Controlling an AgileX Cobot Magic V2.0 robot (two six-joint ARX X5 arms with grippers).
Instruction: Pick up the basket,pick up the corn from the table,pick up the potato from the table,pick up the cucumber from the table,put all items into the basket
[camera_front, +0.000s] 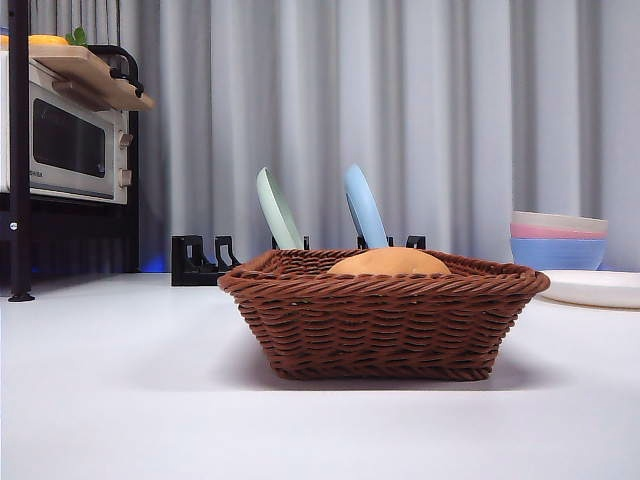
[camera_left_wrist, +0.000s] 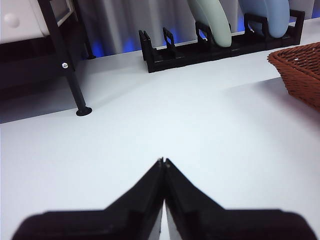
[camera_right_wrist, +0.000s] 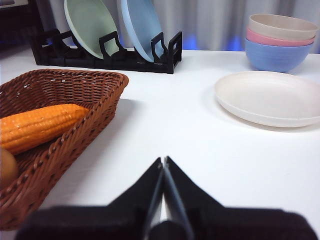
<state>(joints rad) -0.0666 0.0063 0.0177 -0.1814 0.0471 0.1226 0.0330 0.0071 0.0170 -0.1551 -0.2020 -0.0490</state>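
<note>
Both arms waited low over the white bench (camera_front: 120, 400), the left gripper (camera_left_wrist: 163, 161) and the right gripper (camera_right_wrist: 163, 160) each with jaws pressed together, holding nothing. Beyond them the basket (camera_front: 385, 325) sat on the bench with the corn (camera_right_wrist: 37, 126) lying inside beside the potato (camera_front: 388, 263). Farther back stood a plate rack (camera_front: 200, 262) and stacked bowls (camera_front: 558, 240).
</note>
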